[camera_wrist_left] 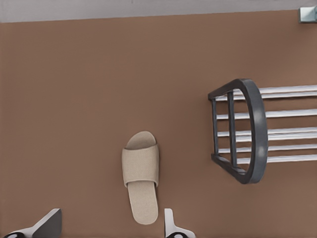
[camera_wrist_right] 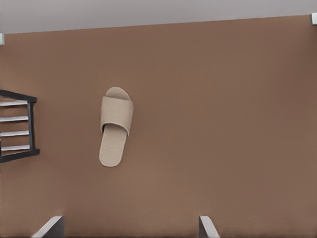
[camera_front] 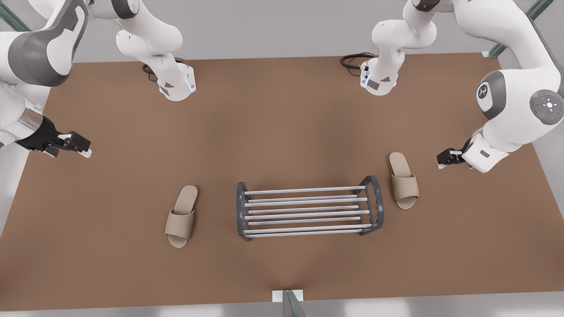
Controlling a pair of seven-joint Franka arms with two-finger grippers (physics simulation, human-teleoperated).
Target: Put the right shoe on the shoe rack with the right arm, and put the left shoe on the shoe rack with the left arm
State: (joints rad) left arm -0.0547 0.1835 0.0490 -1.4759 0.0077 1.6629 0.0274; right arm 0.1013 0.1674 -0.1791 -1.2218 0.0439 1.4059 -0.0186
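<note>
The shoe rack (camera_front: 241, 210), silver rods between dark grey arched ends, stands in the table's middle with nothing on it. One beige slipper (camera_front: 403, 180) lies flat at the front view's right of the rack. My left gripper (camera_front: 444, 158) hovers open just past it, and the left wrist view shows that slipper (camera_wrist_left: 141, 173), the rack end (camera_wrist_left: 253, 129) and the gripper (camera_wrist_left: 112, 214). A second beige slipper (camera_front: 180, 215) lies at the front view's left. My right gripper (camera_front: 81, 147) hangs open farther off, and the right wrist view shows this slipper (camera_wrist_right: 116, 124) and the gripper (camera_wrist_right: 131, 218).
The brown table (camera_front: 282, 123) carries both arm bases (camera_front: 176, 86) (camera_front: 379, 79) at its far side, with black cables beside them. A small white camera mount (camera_front: 287, 296) sits at the near edge.
</note>
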